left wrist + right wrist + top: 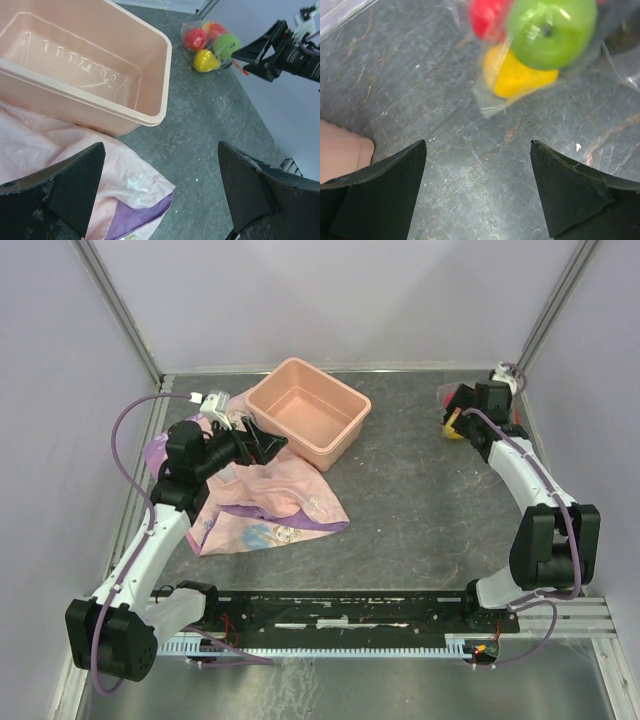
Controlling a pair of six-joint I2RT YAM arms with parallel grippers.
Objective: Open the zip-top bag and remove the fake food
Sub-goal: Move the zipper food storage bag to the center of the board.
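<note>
Hovering: my right pincer hangs low over the dark table at the far right corner, its fingers spread wide with nothing between them.
Zip-top bag: lies on the table at the far right, just beyond my right fingertips and not touching them.
Fake food: a green piece, a yellow piece and a red piece sit bunched together inside the clear plastic.
Left pincer: also wide open and holding nothing, over on the left, well apart from the bag.
Salmon-pink tub: just beyond my left fingers, upright.
Pink-and-purple cloth: spread under my left pincer, its far edge touching the tub.
</note>
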